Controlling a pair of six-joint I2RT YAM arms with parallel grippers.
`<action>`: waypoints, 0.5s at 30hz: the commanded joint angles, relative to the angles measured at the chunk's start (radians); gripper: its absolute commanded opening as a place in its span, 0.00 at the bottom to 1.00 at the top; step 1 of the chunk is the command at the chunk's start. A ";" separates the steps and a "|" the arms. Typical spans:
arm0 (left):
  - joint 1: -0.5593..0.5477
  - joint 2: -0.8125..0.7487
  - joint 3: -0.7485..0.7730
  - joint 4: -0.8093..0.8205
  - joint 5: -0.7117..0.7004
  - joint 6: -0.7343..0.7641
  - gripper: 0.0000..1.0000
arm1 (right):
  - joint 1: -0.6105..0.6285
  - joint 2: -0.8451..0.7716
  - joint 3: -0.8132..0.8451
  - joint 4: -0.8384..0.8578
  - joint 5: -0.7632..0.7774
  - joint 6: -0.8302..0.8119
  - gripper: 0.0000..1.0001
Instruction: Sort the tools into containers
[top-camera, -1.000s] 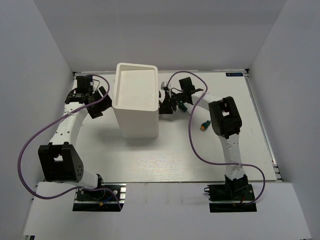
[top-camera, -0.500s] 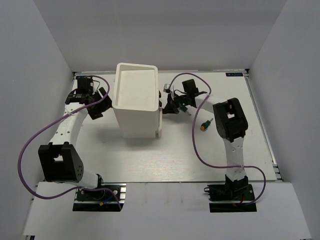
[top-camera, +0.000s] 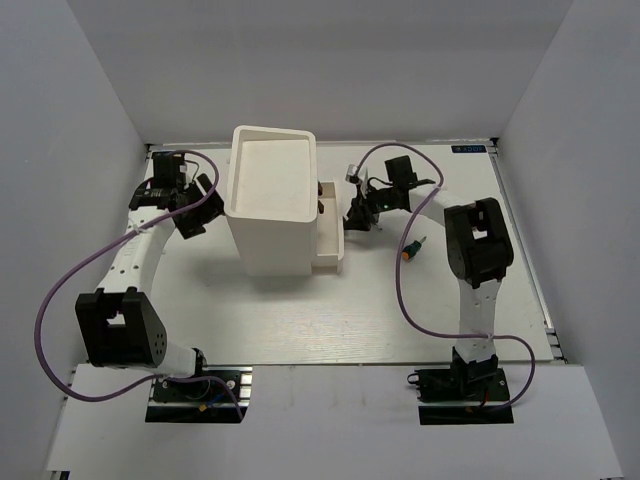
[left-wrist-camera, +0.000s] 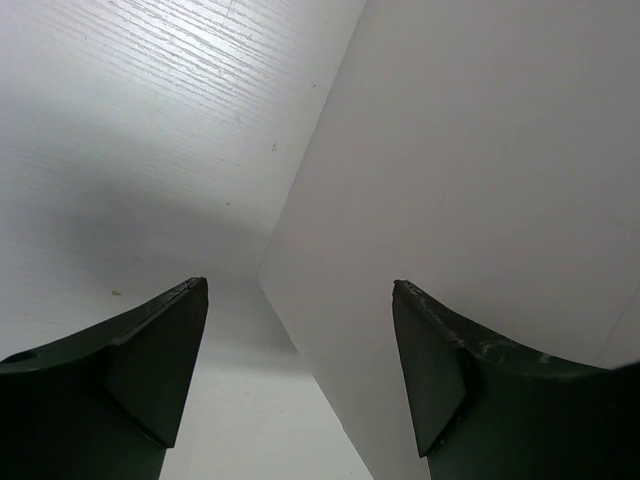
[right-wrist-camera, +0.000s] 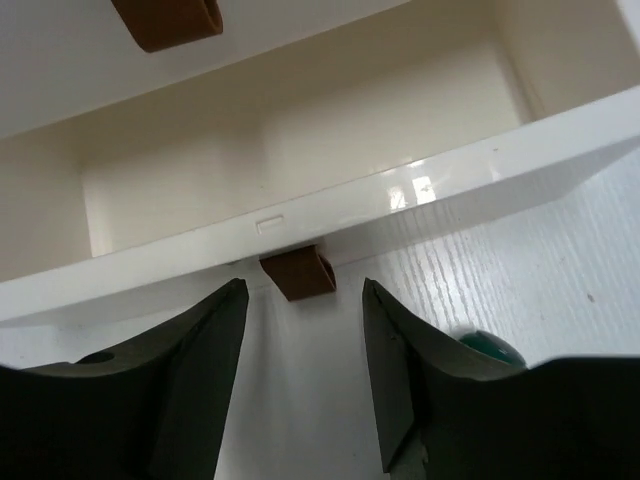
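The tall white bin (top-camera: 270, 200) stands left of centre, and its wall (left-wrist-camera: 470, 180) fills the right half of the left wrist view. A narrow white bin (top-camera: 330, 250) juts out on its right side; its inside (right-wrist-camera: 300, 150) looks bare. My right gripper (top-camera: 353, 218) (right-wrist-camera: 304, 300) is open just short of a brown tab (right-wrist-camera: 300, 272) on that bin's near wall, gripping nothing. A green tool handle (right-wrist-camera: 487, 347) peeks from behind its right finger. An orange-green stubby screwdriver (top-camera: 410, 249) lies on the table to the right. My left gripper (top-camera: 195, 208) (left-wrist-camera: 300, 287) is open at the tall bin's left corner.
A second brown tab (right-wrist-camera: 168, 15) shows above the narrow bin. White enclosure walls close in the table (top-camera: 300, 310) on the left, back and right. Purple cables loop along both arms.
The narrow bin has slid out rightward from beside the tall bin as my right gripper moved right. That gripper's jaws now stand apart off the tab. The left arm stayed still.
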 joint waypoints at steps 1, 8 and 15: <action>0.002 -0.061 -0.007 0.001 0.023 0.003 0.85 | -0.006 -0.112 -0.014 0.082 0.007 0.041 0.57; 0.002 -0.092 -0.039 0.011 0.013 0.003 0.85 | -0.015 -0.064 0.032 0.076 0.410 0.036 0.57; 0.002 -0.092 -0.029 0.001 0.024 0.003 0.85 | -0.012 0.042 0.166 -0.094 0.426 0.034 0.57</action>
